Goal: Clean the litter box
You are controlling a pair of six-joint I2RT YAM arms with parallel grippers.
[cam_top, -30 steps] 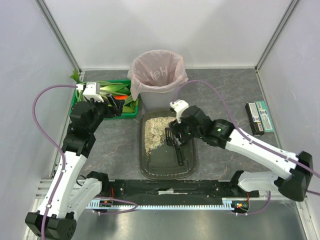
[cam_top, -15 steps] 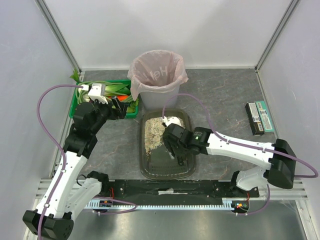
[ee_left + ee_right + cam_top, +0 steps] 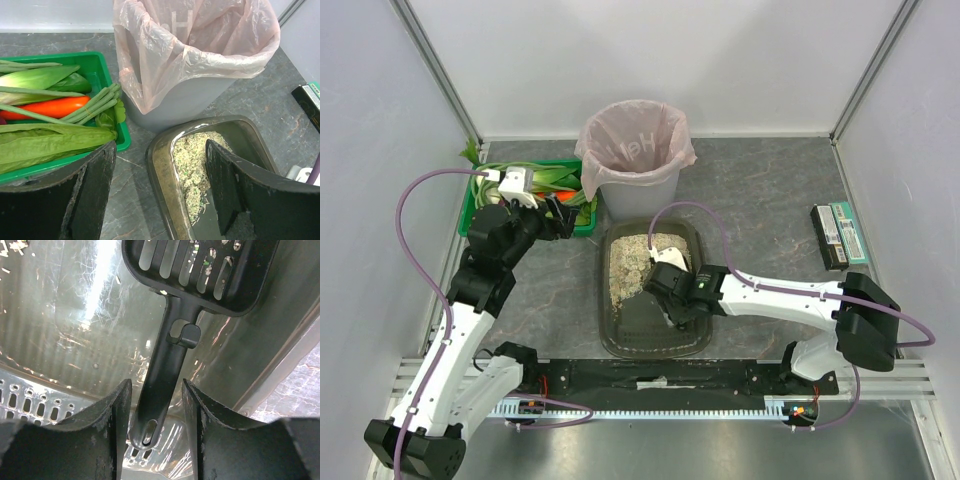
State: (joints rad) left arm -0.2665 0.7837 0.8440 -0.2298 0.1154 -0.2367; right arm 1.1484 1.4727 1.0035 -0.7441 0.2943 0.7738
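Observation:
The dark olive-grey litter box (image 3: 605, 312) lies in the middle of the table, with beige litter (image 3: 632, 262) piled in its far left part; it also shows in the left wrist view (image 3: 160, 170). A black slotted scoop (image 3: 200, 270) lies on its ridged floor. My right gripper (image 3: 672, 300) is low inside the box. It is open, and its fingers straddle the scoop handle (image 3: 165, 365) with a gap on each side. My left gripper (image 3: 558, 222) is open and empty, hovering between the green crate and the box's left rim.
A grey bin with a pink bag (image 3: 637, 150) stands just behind the litter box. A green crate of vegetables (image 3: 530, 185) is at the back left. Two flat boxes (image 3: 840, 235) lie at the right. White walls close in the table.
My right arm has folded back and lowered, bringing its gripper toward the near part of the litter box over the scoop handle. My left arm shifted only slightly.

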